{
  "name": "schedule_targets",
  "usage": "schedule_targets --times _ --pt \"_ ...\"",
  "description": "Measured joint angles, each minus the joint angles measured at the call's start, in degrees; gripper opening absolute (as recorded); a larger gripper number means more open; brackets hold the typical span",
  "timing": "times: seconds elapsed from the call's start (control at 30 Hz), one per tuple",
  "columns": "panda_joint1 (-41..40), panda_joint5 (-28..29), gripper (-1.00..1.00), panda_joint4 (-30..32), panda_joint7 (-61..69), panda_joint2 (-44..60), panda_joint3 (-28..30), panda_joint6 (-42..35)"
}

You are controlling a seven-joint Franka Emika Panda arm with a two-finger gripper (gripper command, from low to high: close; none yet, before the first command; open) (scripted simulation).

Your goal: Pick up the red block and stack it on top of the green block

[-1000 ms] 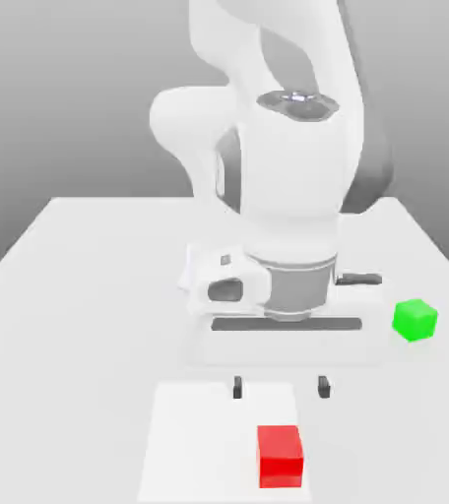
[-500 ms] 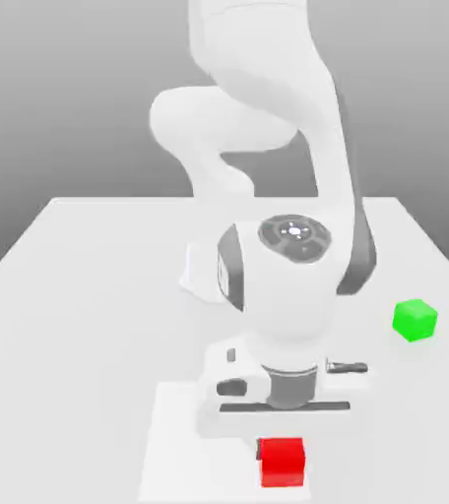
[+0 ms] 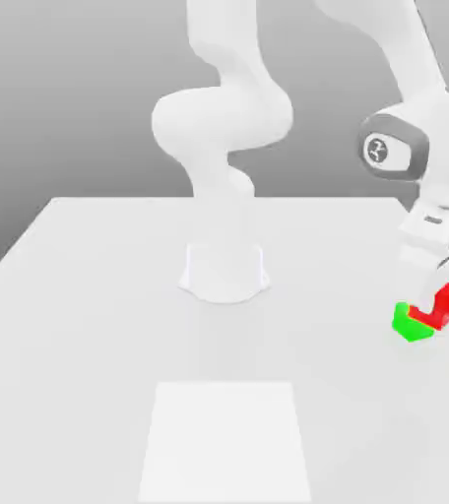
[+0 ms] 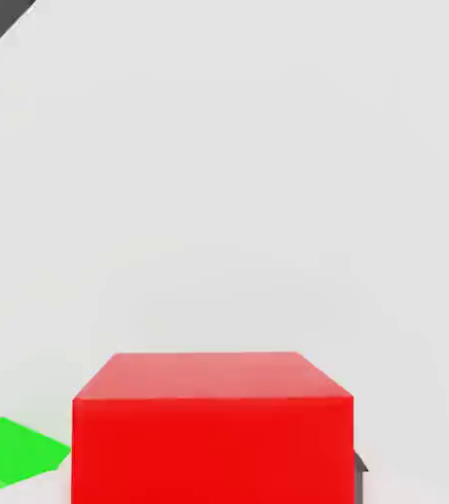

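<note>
The small glossy red cube [image 3: 441, 306] is held clamped between the fingers of the two-finger gripper [image 3: 439, 295], tilted, at the exterior view's right. It is carried just above and partly over the small plain green cube [image 3: 408, 323], which rests on the white table [image 3: 91, 325]. The red cube is judged rigid, light and somewhat slippery; a grip across two flat opposite faces is advised, levelled and centred before release.
</note>
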State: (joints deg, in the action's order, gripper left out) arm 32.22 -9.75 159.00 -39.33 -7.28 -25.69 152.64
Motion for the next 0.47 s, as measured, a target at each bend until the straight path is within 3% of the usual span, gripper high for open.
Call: schedule_targets --times 0.17,0.4,0.43,0.47 --pt "4.4 1.9 -1.0 2.8 -0.2 0.2 -4.2 2.8" --pt "3.6 17.5 -1.0 2.6 -11.2 11.1 -1.5 12.3" --pt "4.2 19.4 1.0 2.5 -12.5 12.3 -0.6 13.2" --pt "4.2 19.4 1.0 2.5 -12.5 12.3 -0.6 13.2"
